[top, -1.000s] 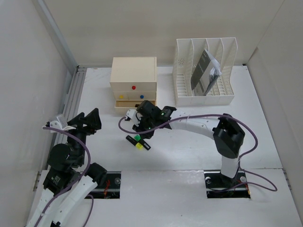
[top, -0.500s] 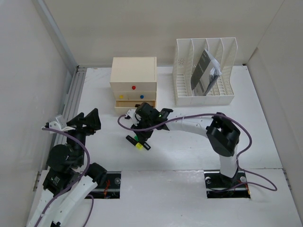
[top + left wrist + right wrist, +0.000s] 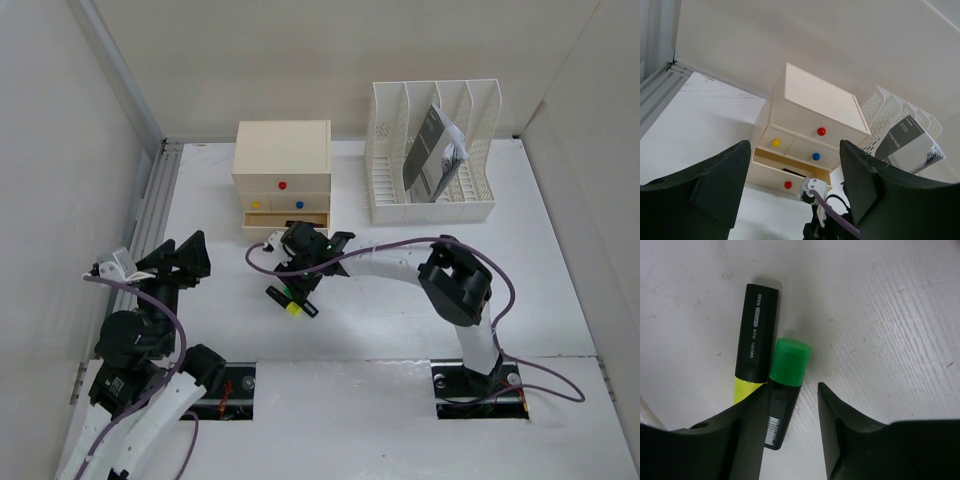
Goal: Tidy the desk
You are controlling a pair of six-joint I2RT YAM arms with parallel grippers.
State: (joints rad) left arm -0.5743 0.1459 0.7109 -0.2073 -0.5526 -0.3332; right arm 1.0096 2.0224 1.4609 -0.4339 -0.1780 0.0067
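- Since a second ago, the right arm's elbow has swung left and toward the drawers, and the right gripper's (image 3: 793, 390) fingers have spread wider. The two highlighters lie where they did.
- The desk (image 3: 400, 320) is a broad, flat, matte white top that fills the floor of the walled workspace. Up close its surface shows fine streaks and small specks.
- An aluminium rail (image 3: 150, 205) runs along the desk's left side. Two rectangular cutouts (image 3: 228, 385) at the near edge hold the arm bases.
- The right gripper points down at the desk's middle with its fingers apart, clamped on nothing.
- A green-capped highlighter (image 3: 790, 362) with a black body lies flat between those fingers, close against one. Whether it touches that finger cannot be told.
- A yellow highlighter (image 3: 756, 332) with a black cap lies touching the green one's side, outside the fingers.
- The left gripper (image 3: 792, 180) hangs above the desk's left side near the rail, fingers wide apart and empty.
- A beige drawer box (image 3: 283, 165) stands at the back, its bottom drawer (image 3: 285, 220) pulled out.
- A white file rack (image 3: 480, 205) to the box's right holds a dark booklet (image 3: 425, 150), which leans.
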